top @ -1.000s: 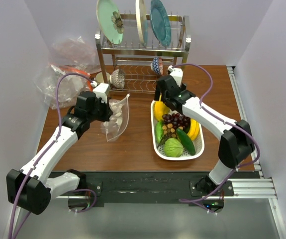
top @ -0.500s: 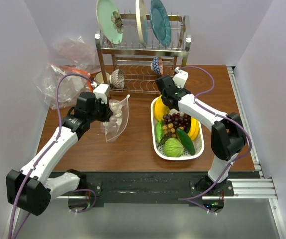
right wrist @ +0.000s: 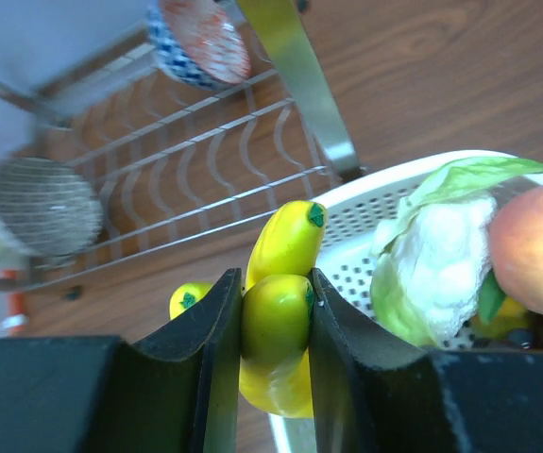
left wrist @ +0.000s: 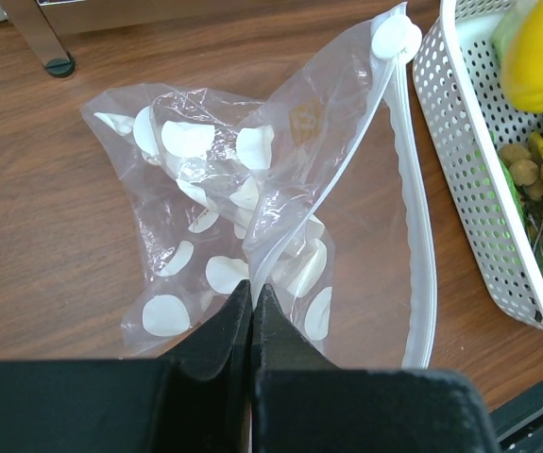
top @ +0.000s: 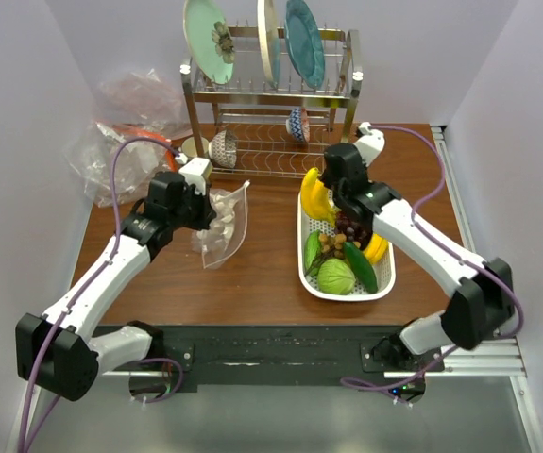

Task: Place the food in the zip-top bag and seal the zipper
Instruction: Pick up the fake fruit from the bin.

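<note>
"Bananas are up out of the white basket now — right jaws, wide a second ago, clamp the bunch above its far corner."

"Nice. Zip-top bag hasn't budged on the desk beside it, left jaws still pinched shut on its edge — drop-in's next, I reckon."

Counter: brown wood grain, smooth satin finish. Zip-top bag: clear soft plastic film, crinkled and glossy, with opaque white dots. Zipper: translucent plastic strip. Basket: white perforated plastic, matt. Bananas: glossy yellow moulded plastic. Dish rack: bright polished metal wire. Left end effector and right end effector: smooth matt black plastic.
</note>
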You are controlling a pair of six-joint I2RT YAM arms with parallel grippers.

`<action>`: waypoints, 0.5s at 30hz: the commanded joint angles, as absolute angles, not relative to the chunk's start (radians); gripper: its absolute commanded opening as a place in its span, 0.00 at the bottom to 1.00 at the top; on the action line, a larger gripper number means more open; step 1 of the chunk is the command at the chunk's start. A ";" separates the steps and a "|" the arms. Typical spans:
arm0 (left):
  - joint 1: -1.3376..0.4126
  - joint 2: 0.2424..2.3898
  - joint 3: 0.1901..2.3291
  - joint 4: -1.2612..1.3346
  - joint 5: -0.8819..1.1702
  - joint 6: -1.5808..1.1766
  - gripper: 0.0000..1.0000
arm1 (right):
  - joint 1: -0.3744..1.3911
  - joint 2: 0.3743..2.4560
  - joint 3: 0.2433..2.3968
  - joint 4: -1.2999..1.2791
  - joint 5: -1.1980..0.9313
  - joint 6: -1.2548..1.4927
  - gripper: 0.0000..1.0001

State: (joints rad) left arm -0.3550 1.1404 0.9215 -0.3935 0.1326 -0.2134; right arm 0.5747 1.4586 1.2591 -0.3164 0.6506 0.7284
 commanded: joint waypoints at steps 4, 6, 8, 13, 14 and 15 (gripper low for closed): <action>-0.359 1.160 1.019 -0.451 0.155 -0.219 0.00 | 0.569 1.276 1.161 -0.104 0.580 0.750 0.16; -0.359 1.161 1.028 -0.460 0.153 -0.222 0.00 | 0.568 1.250 1.138 -0.083 0.563 0.773 0.16; -0.359 1.161 1.032 -0.466 0.153 -0.224 0.00 | 0.568 1.224 1.118 -0.061 0.542 0.813 0.16; -0.359 1.160 1.031 -0.471 0.155 -0.229 0.00 | 0.568 1.189 1.028 0.023 0.492 0.933 0.16; -0.359 1.161 1.031 -0.471 0.156 -0.230 0.00 | 0.568 1.187 1.002 0.035 0.489 0.966 0.15; -0.359 1.161 1.031 -0.472 0.160 -0.232 0.00 | 0.566 1.183 0.993 0.054 0.485 0.982 0.15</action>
